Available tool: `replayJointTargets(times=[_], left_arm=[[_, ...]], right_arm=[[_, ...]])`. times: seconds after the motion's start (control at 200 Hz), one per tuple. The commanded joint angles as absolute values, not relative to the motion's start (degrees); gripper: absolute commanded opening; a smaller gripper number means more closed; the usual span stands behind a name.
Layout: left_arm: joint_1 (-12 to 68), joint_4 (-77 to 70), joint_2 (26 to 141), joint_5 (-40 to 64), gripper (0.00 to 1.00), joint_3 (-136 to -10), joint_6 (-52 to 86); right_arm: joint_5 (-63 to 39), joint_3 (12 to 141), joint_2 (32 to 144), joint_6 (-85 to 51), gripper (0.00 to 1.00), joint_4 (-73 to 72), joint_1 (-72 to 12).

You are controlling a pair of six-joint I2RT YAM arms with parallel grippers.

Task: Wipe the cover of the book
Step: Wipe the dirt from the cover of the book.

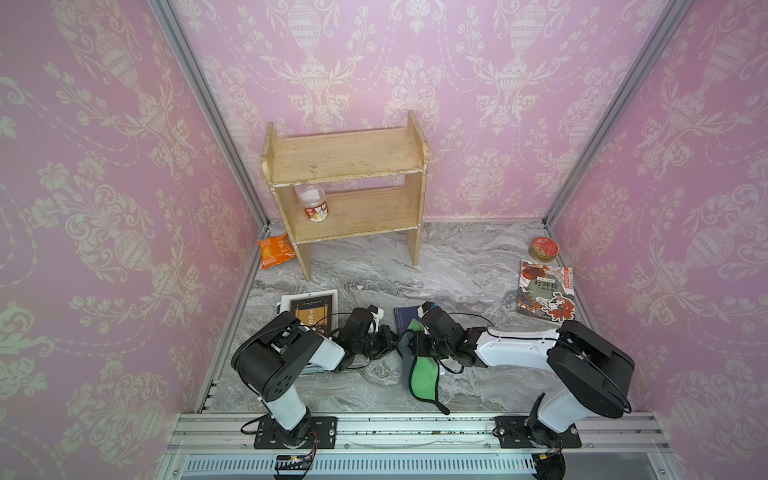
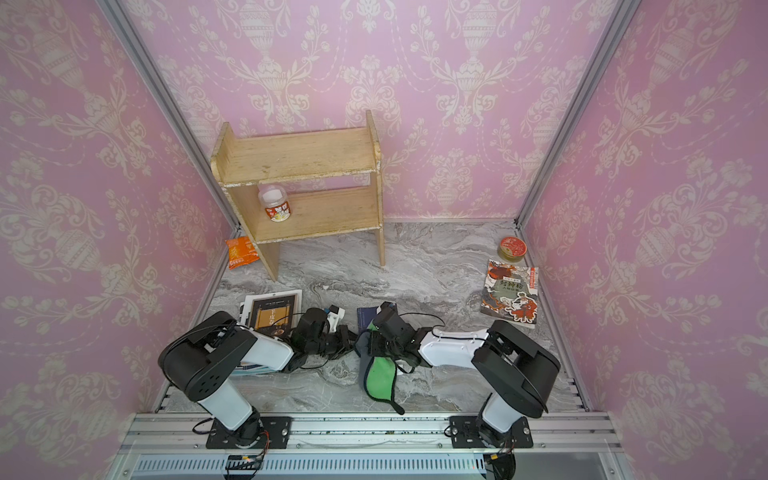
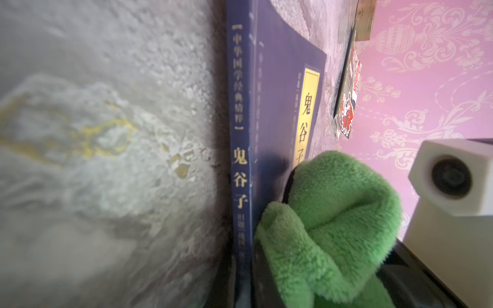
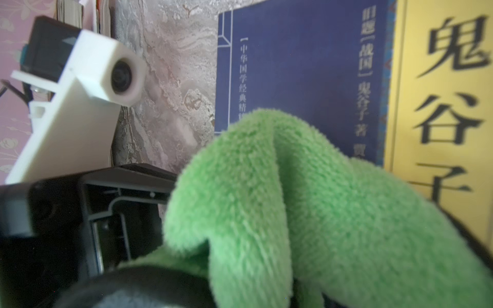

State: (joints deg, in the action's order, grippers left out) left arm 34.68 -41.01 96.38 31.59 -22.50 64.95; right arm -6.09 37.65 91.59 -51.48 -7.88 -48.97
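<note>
The blue book (image 4: 293,66) lay flat directly under my right pincer (image 1: 411,345), which was clenched on the green cloth (image 4: 266,200). The left pincer (image 1: 388,338) sat closed on the spine (steadying it, I judged). The stroke wanted light pressure, sweeping across the yellow title panel (image 4: 440,106).

Taking the back wall as twelve o'clock, the book (image 1: 402,319) lies flat at about the middle of the table (image 1: 457,266). The cloth (image 1: 424,374) lies over its near end and trails off toward six o'clock. A shelf (image 1: 345,156) stands at eleven, near the back wall, with a jar (image 1: 314,203) on its lower board and a packet (image 1: 275,250) on the table beside its left leg, at ten. A tin (image 1: 543,248) sits at two, a picture book (image 1: 545,296) just in front of it at three, and a second book (image 1: 309,307) at nine.
</note>
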Motion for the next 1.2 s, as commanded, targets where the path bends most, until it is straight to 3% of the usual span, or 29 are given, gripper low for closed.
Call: replayJointTargets(times=[0.0,0.075,0.14,0.37,0.555,0.886,1.191], left_arm=[[34.38,-41.05,96.17,29.87,0.00,-24.76,62.94],[34.37,-40.78,95.91,29.96,0.00,-24.86,62.79],[34.37,-40.69,95.70,29.73,0.00,-24.61,62.72],[34.37,-42.85,96.56,29.09,0.00,-23.64,63.54],[34.37,-42.89,97.03,29.62,0.00,-24.17,63.57],[34.37,-42.53,96.70,30.63,0.00,-23.79,62.68],[34.40,-43.73,97.55,31.29,0.00,-23.87,63.05]], right_arm=[[-8.02,27.63,93.59,-51.65,0.00,12.18,-42.23],[-7.97,25.46,90.71,-49.20,0.00,13.42,-35.79],[-7.04,25.95,89.02,-47.83,0.00,16.05,-35.01],[-9.37,33.13,90.34,-53.71,0.00,15.42,-51.51],[-10.06,34.13,92.91,-55.44,0.00,13.08,-53.20],[-8.69,23.58,86.80,-51.37,0.00,19.30,-36.25],[-11.92,37.93,99.85,-45.31,0.00,15.55,-26.37]])
